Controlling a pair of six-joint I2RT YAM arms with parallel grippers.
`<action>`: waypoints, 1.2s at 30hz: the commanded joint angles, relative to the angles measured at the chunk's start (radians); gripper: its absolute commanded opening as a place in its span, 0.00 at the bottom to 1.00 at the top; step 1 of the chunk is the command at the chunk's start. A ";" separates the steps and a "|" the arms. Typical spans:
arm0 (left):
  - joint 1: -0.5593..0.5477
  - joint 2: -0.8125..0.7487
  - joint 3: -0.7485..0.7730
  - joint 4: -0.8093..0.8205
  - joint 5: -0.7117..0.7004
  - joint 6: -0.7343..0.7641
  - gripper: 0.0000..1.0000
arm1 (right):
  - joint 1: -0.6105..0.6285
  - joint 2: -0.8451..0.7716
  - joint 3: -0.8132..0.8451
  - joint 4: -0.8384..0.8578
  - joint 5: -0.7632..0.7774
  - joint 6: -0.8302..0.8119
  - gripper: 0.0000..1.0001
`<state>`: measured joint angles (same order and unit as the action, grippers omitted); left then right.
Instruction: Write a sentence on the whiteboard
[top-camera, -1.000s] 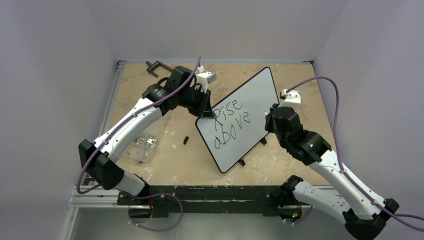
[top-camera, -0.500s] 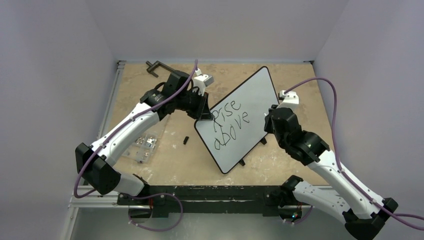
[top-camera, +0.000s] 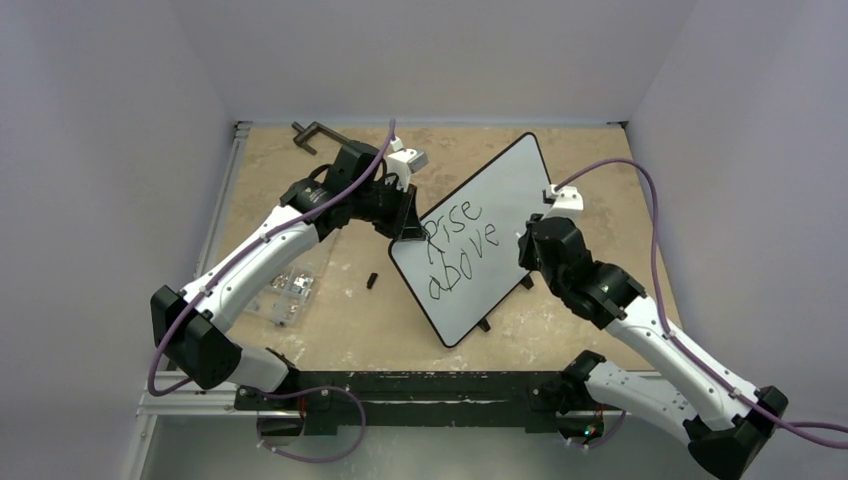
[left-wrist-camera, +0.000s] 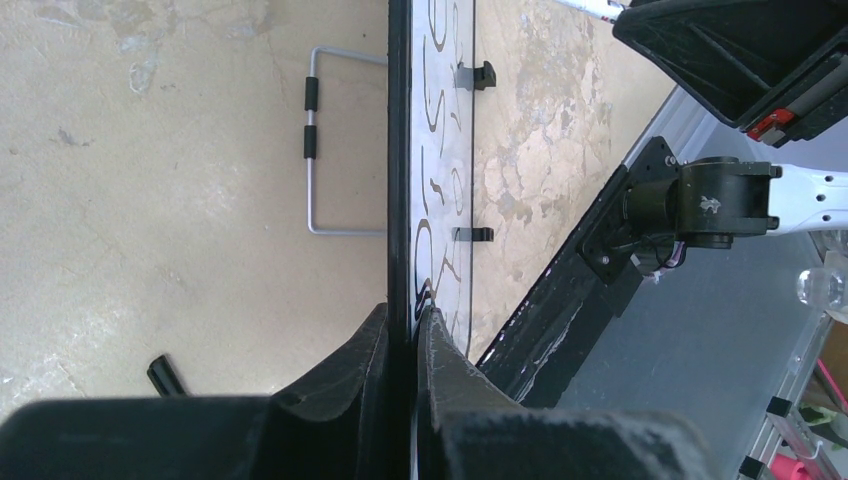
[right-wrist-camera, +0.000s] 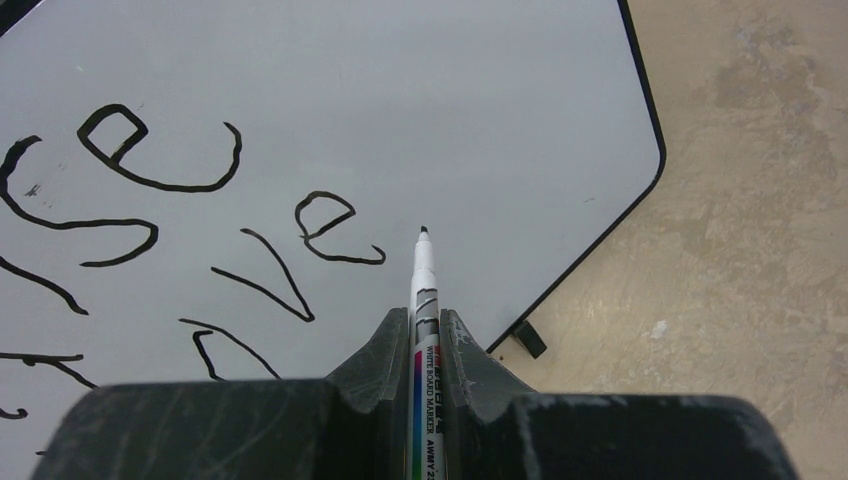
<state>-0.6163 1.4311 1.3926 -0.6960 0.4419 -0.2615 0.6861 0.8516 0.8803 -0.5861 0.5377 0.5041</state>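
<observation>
Pausing between words, by my reading: the whiteboard (top-camera: 510, 190) sits at the middle of the worktop (top-camera: 340, 330), the left pincer (left-wrist-camera: 405, 318) clamped on its nine o'clock edge, the right pincer (right-wrist-camera: 424, 318) clamped on a marker (right-wrist-camera: 424, 275) whose tip is at three o'clock of the last "e" in the sentence (top-camera: 462, 250). Next, set the tip on bare board and start the following word.

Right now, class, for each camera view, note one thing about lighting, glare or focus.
Top external: soft, even light, no glare on the whiteboard, the sentence legible. Left wrist: the left hand is dark and soft near the lens; the tabletop is sharp. Right wrist: the marker is crisp, its label readable; the right hand blurs toward its base.
</observation>
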 joint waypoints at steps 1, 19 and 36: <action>0.000 -0.008 -0.010 0.020 -0.083 0.097 0.00 | -0.005 0.028 0.025 0.069 -0.017 -0.005 0.00; 0.001 -0.011 -0.014 0.016 -0.089 0.098 0.00 | -0.047 0.183 0.124 0.196 0.048 -0.059 0.00; 0.001 -0.018 -0.017 0.018 -0.089 0.097 0.00 | -0.082 0.241 0.069 0.264 0.010 -0.079 0.00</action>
<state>-0.6163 1.4311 1.3926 -0.6960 0.4412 -0.2611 0.6102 1.0927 0.9653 -0.3729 0.5564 0.4397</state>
